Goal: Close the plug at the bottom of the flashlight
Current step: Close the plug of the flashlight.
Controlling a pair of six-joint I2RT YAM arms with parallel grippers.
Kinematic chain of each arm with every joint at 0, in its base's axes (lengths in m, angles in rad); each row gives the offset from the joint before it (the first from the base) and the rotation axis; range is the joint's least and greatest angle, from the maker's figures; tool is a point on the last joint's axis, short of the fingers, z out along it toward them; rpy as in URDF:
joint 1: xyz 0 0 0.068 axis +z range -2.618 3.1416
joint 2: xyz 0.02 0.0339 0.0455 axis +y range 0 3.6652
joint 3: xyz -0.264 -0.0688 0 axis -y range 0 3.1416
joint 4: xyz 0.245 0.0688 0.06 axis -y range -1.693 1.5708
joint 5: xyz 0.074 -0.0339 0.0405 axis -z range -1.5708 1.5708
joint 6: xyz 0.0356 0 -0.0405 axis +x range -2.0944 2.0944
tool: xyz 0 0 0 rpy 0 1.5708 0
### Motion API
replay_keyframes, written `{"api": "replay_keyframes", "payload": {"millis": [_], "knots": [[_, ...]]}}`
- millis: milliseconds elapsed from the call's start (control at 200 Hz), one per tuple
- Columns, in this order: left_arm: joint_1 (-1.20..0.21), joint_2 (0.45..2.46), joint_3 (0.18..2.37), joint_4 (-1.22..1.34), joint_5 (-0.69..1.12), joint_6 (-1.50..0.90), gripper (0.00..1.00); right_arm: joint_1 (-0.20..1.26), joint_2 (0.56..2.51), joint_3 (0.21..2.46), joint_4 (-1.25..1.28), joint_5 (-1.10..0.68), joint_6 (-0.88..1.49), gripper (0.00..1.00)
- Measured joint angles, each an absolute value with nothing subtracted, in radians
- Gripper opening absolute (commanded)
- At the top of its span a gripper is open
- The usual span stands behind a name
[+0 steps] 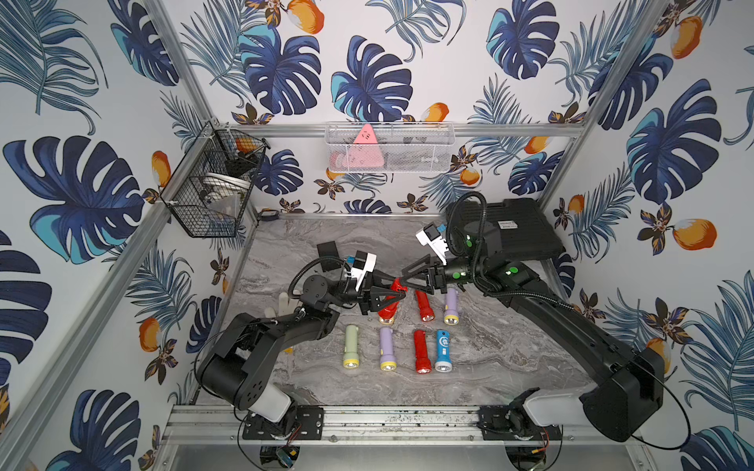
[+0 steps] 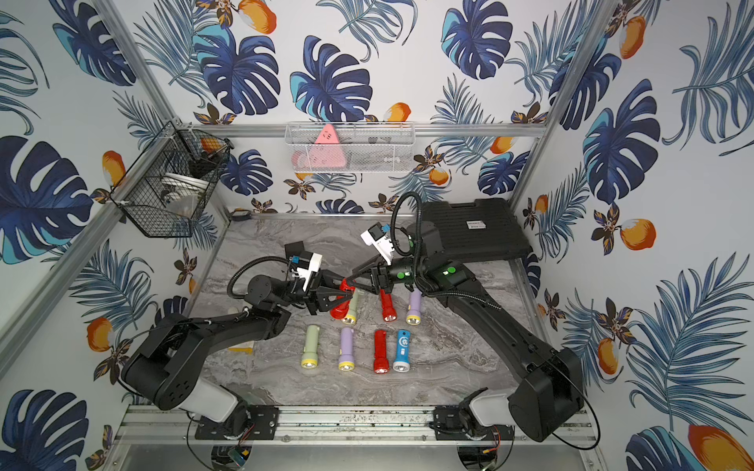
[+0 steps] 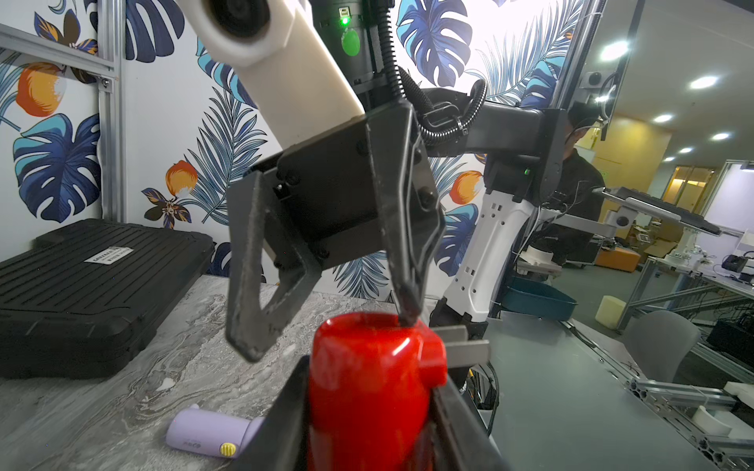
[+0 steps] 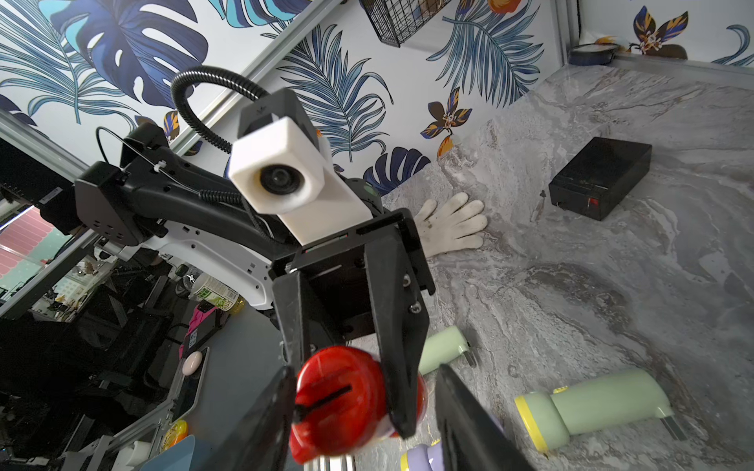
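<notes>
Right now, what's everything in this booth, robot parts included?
red flashlights: 3, red; one held up, one back row, one front row
green flashlights: 2, pale green; front row, back row
purple flashlights: 2, lilac; front row, back row
blue flashlight: 1, blue; front row's right end
case: 1, black; table's back right
small box: 1, black; table's back left
glove: 1, white; table's left edge
wire basket: 1, black; left wall
mesh basket: 1, white; back wall
left gripper: 1, black; shut on the held red flashlight
right gripper: 1, black; open, one fingertip touching that flashlight's end
</notes>
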State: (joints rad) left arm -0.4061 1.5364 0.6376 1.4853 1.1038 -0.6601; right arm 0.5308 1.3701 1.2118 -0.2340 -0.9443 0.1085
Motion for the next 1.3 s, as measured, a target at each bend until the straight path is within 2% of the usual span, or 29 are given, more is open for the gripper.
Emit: {"api": "replay_keyframes", "payload": {"millis": [215, 660, 1031, 1186, 1301], "knots": [[-0.405, 1.533, 0.641, 1.473, 1.115, -0.671, 0.0, 0.53, 1.373, 1.196, -0.204, -0.958, 0.114, 0.5], [-0.405, 1.541, 0.654, 1.481, 1.122, -0.689, 0.0, 0.53, 1.314, 1.156, -0.182, -0.95, 0.122, 0.58], [-0.404, 1.541, 0.656, 1.483, 1.121, -0.707, 0.0, 0.531, 1.334, 1.146, -0.173, -0.959, 0.141, 0.57], [-0.403, 1.54, 0.656, 1.472, 1.121, -0.712, 0.0, 0.53, 1.354, 1.147, -0.151, -0.987, 0.146, 0.5], [-0.402, 1.538, 0.656, 1.465, 1.121, -0.723, 0.0, 0.529, 1.358, 1.145, -0.133, -0.992, 0.146, 0.53]]}}
